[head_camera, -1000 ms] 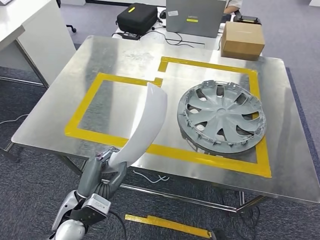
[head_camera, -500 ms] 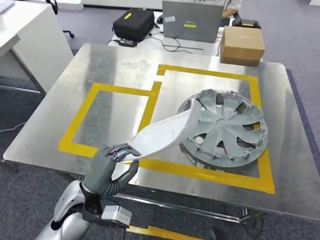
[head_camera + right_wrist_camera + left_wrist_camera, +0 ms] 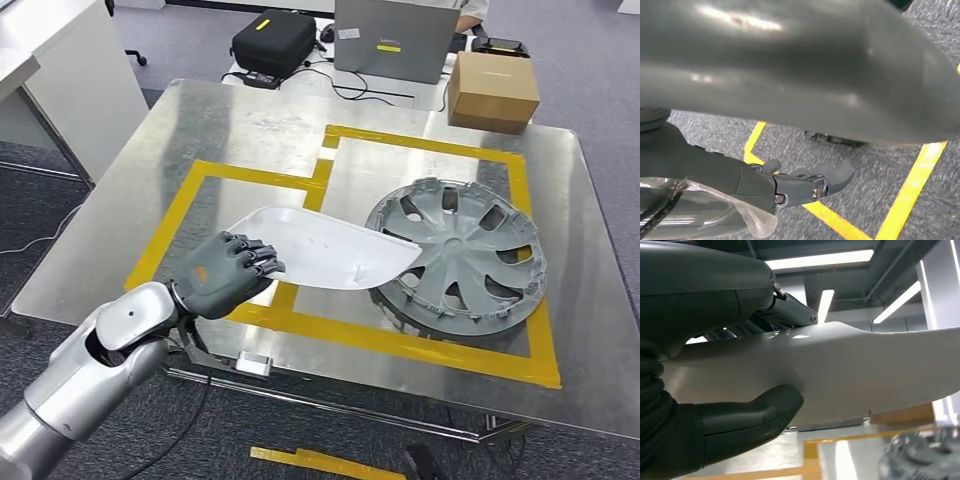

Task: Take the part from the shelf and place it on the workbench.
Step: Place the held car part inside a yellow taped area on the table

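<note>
On my head view the left hand sits over the near left edge of the workbench, its dark fingers folded over the top of the white part while the thumb clamps it from underneath, as the left wrist view shows plainly. I see the part held roughly flat above the metal top, reaching rightward across the yellow tape so that its far tip overlaps the rim of the grey wheel cover, which lies flat inside the right-hand taped frame; whether tip and rim actually touch I cannot tell from this angle. Beyond the bench stand a black case, a grey laptop and a cardboard box. My right wrist view shows the right hand hanging above grey carpet with yellow floor lines, its fingers stretched out and holding nothing.
</note>
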Available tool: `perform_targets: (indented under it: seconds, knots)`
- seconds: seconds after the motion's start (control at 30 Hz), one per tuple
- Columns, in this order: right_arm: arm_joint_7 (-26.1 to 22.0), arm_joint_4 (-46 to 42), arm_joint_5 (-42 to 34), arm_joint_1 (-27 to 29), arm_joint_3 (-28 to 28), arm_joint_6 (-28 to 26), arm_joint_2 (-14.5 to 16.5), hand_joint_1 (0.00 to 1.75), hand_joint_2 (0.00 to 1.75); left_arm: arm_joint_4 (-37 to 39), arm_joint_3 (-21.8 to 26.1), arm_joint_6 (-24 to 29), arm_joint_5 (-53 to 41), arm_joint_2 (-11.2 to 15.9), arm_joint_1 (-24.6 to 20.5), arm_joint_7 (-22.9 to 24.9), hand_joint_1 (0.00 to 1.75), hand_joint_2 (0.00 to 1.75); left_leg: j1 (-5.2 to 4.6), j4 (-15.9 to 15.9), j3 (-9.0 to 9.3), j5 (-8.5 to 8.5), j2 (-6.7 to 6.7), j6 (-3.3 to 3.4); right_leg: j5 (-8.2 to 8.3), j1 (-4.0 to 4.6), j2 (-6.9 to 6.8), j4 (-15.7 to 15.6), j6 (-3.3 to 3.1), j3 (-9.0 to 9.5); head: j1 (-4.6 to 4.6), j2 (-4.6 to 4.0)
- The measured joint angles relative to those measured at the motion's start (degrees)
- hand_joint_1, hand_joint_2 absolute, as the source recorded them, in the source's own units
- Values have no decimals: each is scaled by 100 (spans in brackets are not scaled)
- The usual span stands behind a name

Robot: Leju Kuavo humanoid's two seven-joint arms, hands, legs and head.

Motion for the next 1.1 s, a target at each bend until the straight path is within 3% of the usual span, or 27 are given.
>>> perform_targets:
  seconds: [0.2,0.5,0.83,1.1]
  knots:
    - [-170,40,8,41,45,82,-57,0,0,751,-340,-382,-293,281,-485,139,175,175,1,-7,12,16,2,-3,10,2,0,3,11,7,-3,1]
    - [-304,150,-51,76,86,73,-155,0,0,1353,-660,-821,-262,487,-828,452,175,175,6,-19,12,19,3,-6,9,6,2,8,11,62,0,1]
    - [-358,200,-195,149,83,-6,-175,0,0,2208,-608,-869,-258,589,-1017,965,175,175,8,-26,26,20,3,-10,1,8,1,8,1,11,-2,1]
    - [-358,231,-212,174,81,-14,-178,0,0,2445,-518,-866,-256,602,-1019,1047,175,175,7,-25,25,20,3,-10,1,7,2,8,1,19,-1,1]
